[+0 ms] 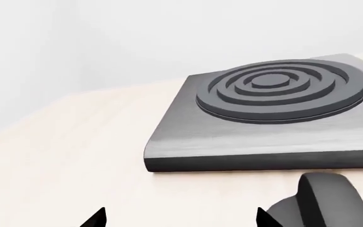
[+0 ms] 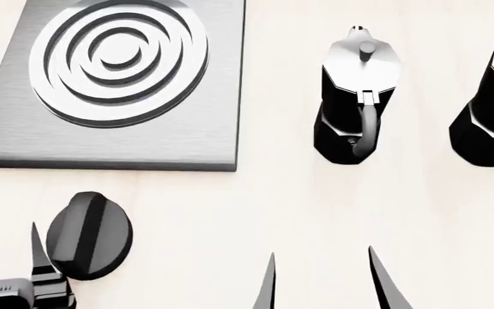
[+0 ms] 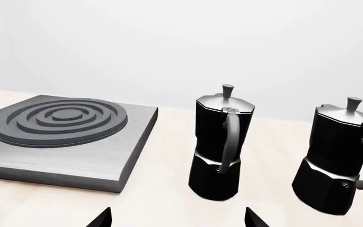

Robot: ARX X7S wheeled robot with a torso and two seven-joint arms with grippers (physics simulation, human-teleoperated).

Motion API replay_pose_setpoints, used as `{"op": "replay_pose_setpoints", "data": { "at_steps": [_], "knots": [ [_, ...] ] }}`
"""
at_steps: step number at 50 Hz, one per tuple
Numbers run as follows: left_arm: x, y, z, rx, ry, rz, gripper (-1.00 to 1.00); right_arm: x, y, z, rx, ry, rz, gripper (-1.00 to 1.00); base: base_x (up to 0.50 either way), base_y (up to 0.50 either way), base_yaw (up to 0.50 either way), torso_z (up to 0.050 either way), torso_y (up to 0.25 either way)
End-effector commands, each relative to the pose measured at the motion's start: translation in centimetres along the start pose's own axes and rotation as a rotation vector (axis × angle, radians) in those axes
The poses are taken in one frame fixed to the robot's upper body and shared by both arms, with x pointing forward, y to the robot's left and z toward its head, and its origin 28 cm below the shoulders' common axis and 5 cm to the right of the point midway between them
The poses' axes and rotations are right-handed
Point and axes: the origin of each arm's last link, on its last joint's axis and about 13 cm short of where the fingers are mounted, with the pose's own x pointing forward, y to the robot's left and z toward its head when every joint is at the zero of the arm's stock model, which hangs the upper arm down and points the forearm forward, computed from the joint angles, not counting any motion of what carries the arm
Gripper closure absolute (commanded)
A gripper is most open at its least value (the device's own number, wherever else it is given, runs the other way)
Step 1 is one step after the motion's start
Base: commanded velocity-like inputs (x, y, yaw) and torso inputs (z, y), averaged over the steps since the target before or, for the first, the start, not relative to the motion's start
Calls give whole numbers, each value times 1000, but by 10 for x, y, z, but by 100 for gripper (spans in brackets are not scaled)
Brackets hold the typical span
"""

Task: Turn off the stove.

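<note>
The stove (image 2: 118,138) is a flat brushed grey plate with a round ringed burner (image 2: 120,55), at the head view's upper left. Its black ridged knob (image 2: 88,235) lies on the table in front of the plate. My left gripper (image 1: 180,220) is open and empty, low over the table. The knob (image 1: 323,203) lies just outside one of its fingertips. In the head view one left finger (image 2: 38,254) stands just left of the knob. My right gripper (image 2: 324,283) is open and empty, in front of the moka pots and well right of the knob.
Two black-and-silver moka pots (image 2: 359,96) (image 2: 491,109) stand right of the stove, handles toward me. They also show in the right wrist view (image 3: 222,146) (image 3: 339,156), with the stove plate (image 3: 62,146) to one side. The table is pale wood (image 2: 229,212).
</note>
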Motion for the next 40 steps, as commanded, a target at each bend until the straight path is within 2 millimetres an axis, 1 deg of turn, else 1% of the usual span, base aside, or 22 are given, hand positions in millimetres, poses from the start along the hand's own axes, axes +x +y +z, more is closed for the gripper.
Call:
{"op": "replay_pose_setpoints", "data": {
  "at_steps": [1, 13, 20, 40],
  "knots": [
    [-3, 2, 8, 3, -46, -9, -100, 1, 0, 0, -3, 0, -1, -100, 0, 0, 0, 0, 0],
    [-5, 5, 17, 8, -105, 19, -100, 1, 0, 1, 0, -2, 3, -100, 0, 0, 0, 0, 0],
    [-8, 5, 22, 15, -135, -3, -100, 3, 0, 2, -3, -8, 0, -100, 0, 0, 0, 0, 0],
    [-15, 7, 39, -38, -168, -90, -100, 10, 0, 9, -6, -33, 6, -100, 0, 0, 0, 0, 0]
  ]
}}
